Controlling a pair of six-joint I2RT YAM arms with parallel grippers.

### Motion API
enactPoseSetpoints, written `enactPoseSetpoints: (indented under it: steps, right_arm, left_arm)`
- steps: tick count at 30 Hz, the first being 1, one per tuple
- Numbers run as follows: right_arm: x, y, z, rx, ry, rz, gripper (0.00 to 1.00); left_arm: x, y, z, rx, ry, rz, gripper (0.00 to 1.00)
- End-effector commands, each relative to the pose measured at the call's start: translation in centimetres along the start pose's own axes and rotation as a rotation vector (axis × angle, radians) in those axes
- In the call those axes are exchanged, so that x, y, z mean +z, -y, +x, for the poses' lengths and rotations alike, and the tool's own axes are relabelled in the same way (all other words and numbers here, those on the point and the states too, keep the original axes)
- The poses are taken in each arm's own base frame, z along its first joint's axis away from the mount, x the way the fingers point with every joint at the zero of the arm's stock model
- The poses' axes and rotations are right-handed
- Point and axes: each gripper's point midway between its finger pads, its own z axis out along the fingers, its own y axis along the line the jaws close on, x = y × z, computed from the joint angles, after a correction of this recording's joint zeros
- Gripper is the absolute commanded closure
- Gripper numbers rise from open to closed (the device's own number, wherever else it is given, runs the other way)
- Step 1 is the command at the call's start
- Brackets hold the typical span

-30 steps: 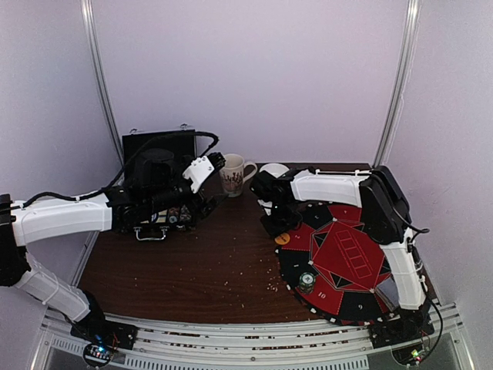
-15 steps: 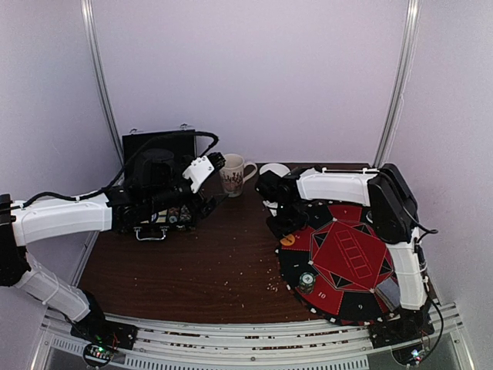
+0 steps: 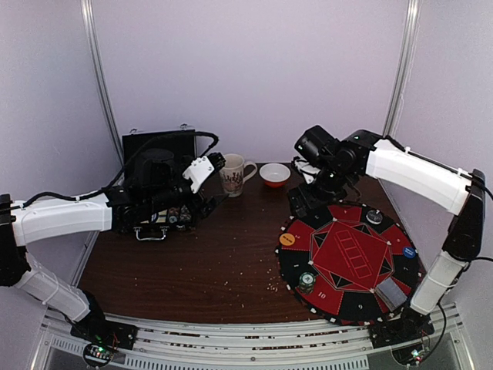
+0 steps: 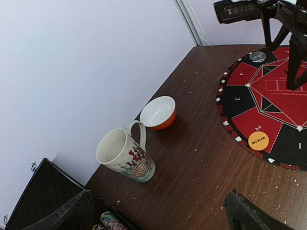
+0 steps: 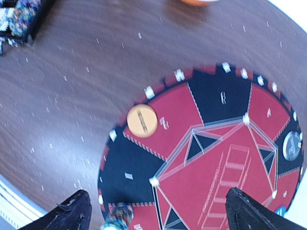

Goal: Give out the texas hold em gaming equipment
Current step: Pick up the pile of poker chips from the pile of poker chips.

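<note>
Top external shows us, at the left, one black hard-sided case (image 3: 158, 146) with its lid raised, and the left arm lies across it. Patterned discs in the case (image 4: 108, 221) show only as a blurred edge, so we cannot count them. The left gripper (image 4: 160, 203) has its two dark fingers spread wide with nothing between them.

Next on the brown wooden table (image 3: 192, 270), which is speckled with pale crumbs, stands one glazed mug (image 3: 235, 176) with a red-and-dark print. Just right of it sits one small round bowl (image 3: 275, 175), orange outside and white inside.

Further right lies one flat round mat (image 3: 350, 258), red and black with white numbers. On it we count:
- one orange disc (image 3: 286, 239) at the left rim
- one short green-white stack (image 3: 306, 280) at the near left, probably a few discs
- one dark shiny disc (image 3: 374, 217) at the far side
- one grey deck (image 3: 389, 293) at the near right
- one blue disc (image 3: 409, 251) at the right rim

The right gripper (image 5: 158, 206) hangs above the mat with its fingers wide apart, holding nothing.
</note>
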Motion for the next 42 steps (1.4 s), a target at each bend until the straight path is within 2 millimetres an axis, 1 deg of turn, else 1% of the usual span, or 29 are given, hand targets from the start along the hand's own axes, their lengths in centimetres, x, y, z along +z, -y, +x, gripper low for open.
enactPoseSetpoints:
  steps: [1, 3, 6, 11, 13, 16, 21, 24, 28, 30, 33, 35, 38, 41, 42]
  right_arm:
    - [-0.2, 0.7, 5.1, 0.017, -0.138, 0.026, 0.0]
    - [-0.7, -0.3, 6.2, 0.018, -0.148, -0.016, 0.0]
    - [-0.8, -1.7, 7.9, 0.003, -0.157, -0.059, 0.0]
    - [0.9, -3.7, 11.6, -0.014, -0.229, -0.109, 0.0]
    - [1.5, -4.8, 12.5, -0.032, -0.245, -0.131, 0.0]
    - [2.2, -6.0, 13.2, -0.062, -0.264, -0.146, 0.0]
    - [2.3, -6.5, 12.7, -0.078, -0.257, -0.152, 0.0]
    - [2.1, -6.2, 12.9, -0.088, -0.259, -0.144, 0.0]
    - [2.5, -5.4, 13.9, -0.09, -0.288, -0.1, 0.0]
    - [3.0, -5.7, 14.7, -0.088, -0.302, -0.098, 0.0]
    - [3.8, -7.0, 16.1, -0.103, -0.336, -0.129, 0.0]
    - [4.4, -7.0, 16.8, -0.108, -0.353, -0.112, 0.0]
    - [5.5, -6.5, 17.7, -0.117, -0.383, -0.073, 0.04]
    - [6.2, -6.6, 17.9, -0.123, -0.389, -0.064, 0.13]
    - [6.4, -6.7, 17.8, -0.125, -0.385, -0.066, 0.17]
  left_arm:
    - [0.0, -0.2, -0.9, 0.009, 0.036, 0.016, 0.02]
    - [0.1, -0.2, -1.0, -0.003, 0.022, 0.025, 0.02]
    - [0.0, -0.1, -1.2, -0.048, -0.01, 0.048, 0.02]
    - [-1.7, 1.2, -0.8, -0.095, -0.056, 0.071, 0.02]
    - [-2.4, 1.8, -0.5, -0.131, -0.062, 0.075, 0.02]
    - [-3.2, 2.2, 0.2, -0.183, -0.066, 0.074, 0.02]
    - [-3.5, 2.5, 0.6, -0.234, -0.074, 0.069, 0.02]
    - [-3.4, 3.0, 0.5, -0.243, -0.075, 0.08, 0.02]
    - [-3.4, 3.4, 0.2, -0.25, -0.07, 0.089, 0.02]
    - [-3.3, 3.6, 0.4, -0.252, -0.073, 0.09, 0.02]
    - [-3.3, 3.7, 0.5, -0.255, -0.077, 0.091, 0.02]
    - [-3.2, 3.8, 0.7, -0.255, -0.081, 0.093, 0.02]
    - [-3.3, 3.9, 0.7, -0.253, -0.082, 0.093, 0.02]
    - [-3.4, 3.8, 0.9, -0.249, -0.084, 0.088, 0.02]
    - [-3.4, 3.7, 0.9, -0.247, -0.085, 0.085, 0.02]
